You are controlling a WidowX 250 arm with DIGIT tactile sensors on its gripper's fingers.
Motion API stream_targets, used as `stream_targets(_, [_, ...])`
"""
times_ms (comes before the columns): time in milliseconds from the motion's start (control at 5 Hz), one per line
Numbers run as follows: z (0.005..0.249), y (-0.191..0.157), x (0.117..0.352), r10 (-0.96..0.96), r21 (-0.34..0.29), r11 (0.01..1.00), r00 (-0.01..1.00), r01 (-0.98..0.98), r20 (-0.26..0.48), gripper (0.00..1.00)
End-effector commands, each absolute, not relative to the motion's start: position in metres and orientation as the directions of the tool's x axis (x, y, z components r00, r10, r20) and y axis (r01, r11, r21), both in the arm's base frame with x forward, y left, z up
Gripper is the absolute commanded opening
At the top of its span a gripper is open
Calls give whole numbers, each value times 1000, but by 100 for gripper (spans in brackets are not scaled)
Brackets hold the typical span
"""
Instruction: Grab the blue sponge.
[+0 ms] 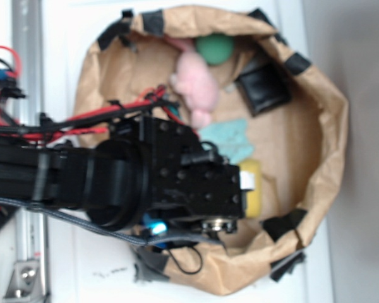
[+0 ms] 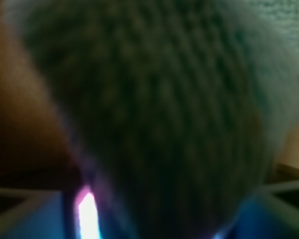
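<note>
The black robot arm (image 1: 145, 183) is down low inside the crumpled brown paper bag (image 1: 328, 126), and its body covers the middle of the floor. No small light-blue foam sponge shows in the exterior view, so by my reading it sits under the wrist housing. The wrist camera is filled with a dark, blurred, pitted surface (image 2: 154, 114) pressed right up to the lens; that could be the sponge, but I cannot confirm it. The gripper's fingers show at the bottom left and right of the wrist view, standing apart, but whether they hold anything, I cannot tell.

Peeking out beside the arm are the yellow sponge (image 1: 251, 188) and the fuzzy teal cloth (image 1: 230, 140), with a pink plush toy (image 1: 196, 85), a green ball (image 1: 215, 48) and a black pouch (image 1: 262, 85) farther back.

Judging by what foam is: light, soft, squashy, not fragile, decent friction. Best taken across its short width, mid-length. Its long axis and heading cannot be read here.
</note>
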State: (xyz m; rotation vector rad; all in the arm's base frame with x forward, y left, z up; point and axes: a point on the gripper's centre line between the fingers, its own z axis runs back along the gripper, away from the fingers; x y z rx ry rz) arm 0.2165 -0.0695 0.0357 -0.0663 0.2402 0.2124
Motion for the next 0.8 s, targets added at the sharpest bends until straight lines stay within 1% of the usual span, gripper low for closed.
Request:
stream_targets(0, [133, -6, 210, 145, -9, 989, 984, -145, 106, 0])
stream_targets(200, [166, 19, 205, 134, 17, 990, 979, -139, 153, 0])
stream_targets(400, [175, 15, 215, 117, 67, 991, 993, -115, -15, 0])
stream_targets(600, [170, 18, 232, 121, 17, 993, 983, -120, -138, 0])
